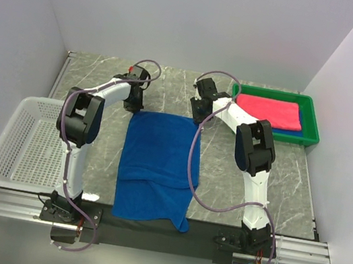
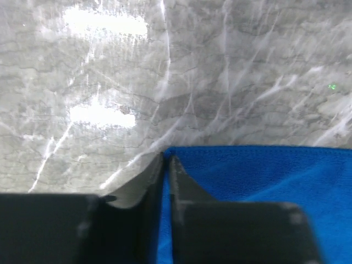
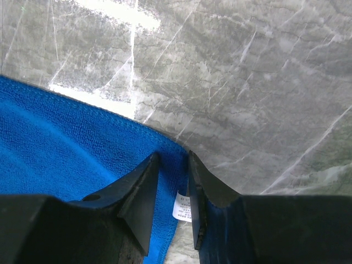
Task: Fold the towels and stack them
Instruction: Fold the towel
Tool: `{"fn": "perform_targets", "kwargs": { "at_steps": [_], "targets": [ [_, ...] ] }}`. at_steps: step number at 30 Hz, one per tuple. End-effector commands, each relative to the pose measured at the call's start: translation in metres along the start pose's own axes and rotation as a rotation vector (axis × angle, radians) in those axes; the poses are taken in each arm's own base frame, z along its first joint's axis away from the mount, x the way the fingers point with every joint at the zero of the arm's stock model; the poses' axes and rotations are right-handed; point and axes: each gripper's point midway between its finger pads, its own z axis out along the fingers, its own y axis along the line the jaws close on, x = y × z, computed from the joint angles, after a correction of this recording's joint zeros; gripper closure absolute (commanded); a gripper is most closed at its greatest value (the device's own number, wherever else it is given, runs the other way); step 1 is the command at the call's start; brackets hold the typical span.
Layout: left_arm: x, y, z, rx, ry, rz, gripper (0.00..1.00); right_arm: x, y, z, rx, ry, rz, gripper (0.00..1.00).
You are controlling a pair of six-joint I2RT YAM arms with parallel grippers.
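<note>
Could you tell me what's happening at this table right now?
Both arms are working on the blue towel spread on the table. The left end effector pinches its far left corner and the right end effector its far right corner, apparently to fold it. A folded pink towel already lies in the green tray on the right.

Behind the left gripper [image 2: 166,162] fingers, the blue towel [image 2: 258,176] corner is hidden from you, and the cloth runs out of view to the gripper's right. Between the right gripper [image 3: 175,159] fingers, the label [image 3: 183,208] print is too small to read.
</note>
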Motion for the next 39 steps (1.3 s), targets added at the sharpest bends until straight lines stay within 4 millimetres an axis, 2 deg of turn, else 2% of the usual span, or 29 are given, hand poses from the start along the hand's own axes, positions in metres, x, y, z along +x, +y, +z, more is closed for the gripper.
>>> {"fn": "perform_targets", "kwargs": {
  "at_steps": [1, 4, 7, 9, 13, 20, 24, 27, 29, 30, 32, 33, 35, 36, 38, 39],
  "targets": [
    [0.066, 0.008, 0.023, -0.040, 0.205, 0.049, 0.91, 0.038, -0.001, 0.001, 0.013, 0.117, -0.016, 0.65],
    [0.063, 0.010, 0.024, -0.059, 0.196, 0.054, 0.99, 0.037, -0.001, 0.002, 0.014, 0.115, -0.014, 0.70],
    [0.057, 0.013, 0.019, -0.075, 0.179, 0.056, 0.99, 0.034, -0.001, 0.001, 0.007, 0.108, -0.011, 0.92],
    [0.051, 0.015, 0.016, -0.086, 0.157, 0.059, 0.99, 0.030, -0.002, 0.000, 0.014, 0.101, -0.016, 1.00],
    [0.021, 0.015, 0.000, -0.092, 0.063, 0.052, 0.99, 0.007, -0.007, -0.010, 0.035, 0.028, -0.021, 1.00],
    [-0.055, 0.005, -0.041, -0.074, -0.145, 0.021, 0.99, -0.059, -0.028, -0.048, 0.111, -0.174, -0.003, 1.00],
    [-0.111, 0.004, -0.070, -0.047, -0.308, -0.038, 0.99, -0.104, -0.043, -0.069, 0.154, -0.300, 0.004, 1.00],
    [-0.149, 0.005, -0.087, -0.023, -0.415, -0.077, 0.99, -0.136, -0.055, -0.081, 0.195, -0.402, -0.011, 1.00],
    [-0.168, 0.002, -0.089, -0.004, -0.464, -0.091, 0.99, -0.156, -0.061, -0.087, 0.217, -0.471, -0.018, 1.00],
    [-0.182, 0.000, -0.096, 0.008, -0.503, -0.099, 0.99, -0.170, -0.064, -0.096, 0.220, -0.516, -0.016, 1.00],
    [-0.199, -0.001, -0.095, 0.028, -0.542, -0.118, 0.99, -0.192, -0.070, -0.105, 0.242, -0.595, -0.026, 1.00],
    [-0.214, -0.004, -0.105, 0.051, -0.585, -0.134, 1.00, -0.199, -0.072, -0.108, 0.252, -0.624, -0.034, 1.00],
    [-0.229, -0.006, -0.109, 0.087, -0.620, -0.157, 0.99, -0.218, -0.077, -0.114, 0.284, -0.699, -0.061, 1.00],
    [-0.244, -0.010, -0.121, 0.114, -0.675, -0.169, 1.00, -0.228, -0.081, -0.121, 0.304, -0.734, -0.060, 1.00],
    [-0.254, -0.009, -0.122, 0.123, -0.703, -0.172, 1.00, -0.241, -0.084, -0.123, 0.325, -0.778, -0.077, 1.00],
    [-0.264, -0.011, -0.131, 0.131, -0.735, -0.178, 1.00, -0.249, -0.087, -0.130, 0.335, -0.806, -0.077, 1.00]
  ]
}}
